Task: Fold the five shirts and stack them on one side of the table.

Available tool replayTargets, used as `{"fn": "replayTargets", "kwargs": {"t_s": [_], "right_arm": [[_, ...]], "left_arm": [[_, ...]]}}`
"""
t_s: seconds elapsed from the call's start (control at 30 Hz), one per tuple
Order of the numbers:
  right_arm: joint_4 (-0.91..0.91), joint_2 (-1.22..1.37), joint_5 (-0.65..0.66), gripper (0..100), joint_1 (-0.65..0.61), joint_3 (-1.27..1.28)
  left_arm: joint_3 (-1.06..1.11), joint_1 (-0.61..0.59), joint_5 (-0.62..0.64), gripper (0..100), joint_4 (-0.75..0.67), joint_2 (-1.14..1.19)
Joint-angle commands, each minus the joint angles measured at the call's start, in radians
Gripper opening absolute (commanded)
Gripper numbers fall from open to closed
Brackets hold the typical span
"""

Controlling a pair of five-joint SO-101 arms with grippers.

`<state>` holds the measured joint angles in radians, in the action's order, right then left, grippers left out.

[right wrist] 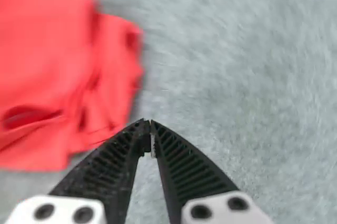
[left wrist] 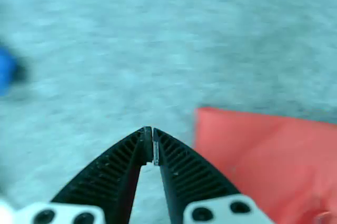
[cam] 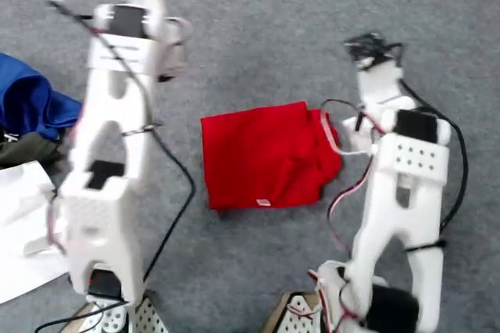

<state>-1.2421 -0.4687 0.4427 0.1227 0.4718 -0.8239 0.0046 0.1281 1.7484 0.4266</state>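
A red shirt [cam: 266, 157] lies folded into a rough rectangle in the middle of the grey table [cam: 266, 28]. My left gripper [cam: 173, 51] hovers over bare table beyond the shirt's far left corner. It is shut with nothing between its fingers [left wrist: 148, 145], and a corner of the red shirt [left wrist: 263, 155] shows beside it. My right gripper [cam: 353, 134] sits just off the shirt's right edge, also shut and empty [right wrist: 147, 140]. The bunched right side of the red shirt [right wrist: 58, 71] is close to it.
A crumpled blue shirt [cam: 31, 102] lies at the table's left edge, seen as a blue patch [left wrist: 5, 69] in the left wrist view. Below it are a dark garment [cam: 23, 149] and a white one [cam: 19, 223]. Both arm bases stand at the near edge.
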Motion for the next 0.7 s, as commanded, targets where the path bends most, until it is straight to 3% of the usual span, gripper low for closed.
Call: {"fn": "replayTargets", "kwargs": {"t_s": [0.0,0.13,0.3,0.47,0.67], "right_arm": [[-0.118,-0.068,0.012,0.9,-0.134,-0.102],[-0.129,-0.016,0.011,0.9,-0.272,-0.117],[-0.095,0.156,0.011,0.9,-0.407,-0.12],[-0.031,0.352,0.011,0.5,-0.43,-0.185],[-0.029,0.564,0.011,0.5,-0.429,-0.257]], "left_arm": [[0.187,-0.137,-0.098,2,0.011,-0.213],[0.443,-0.264,-0.186,2,-0.04,-0.288],[0.799,-0.41,-0.255,2,-0.258,-0.298],[1.026,-0.496,-0.331,2,-0.41,-0.298],[1.089,-0.552,-0.367,2,-0.439,-0.298]]}}
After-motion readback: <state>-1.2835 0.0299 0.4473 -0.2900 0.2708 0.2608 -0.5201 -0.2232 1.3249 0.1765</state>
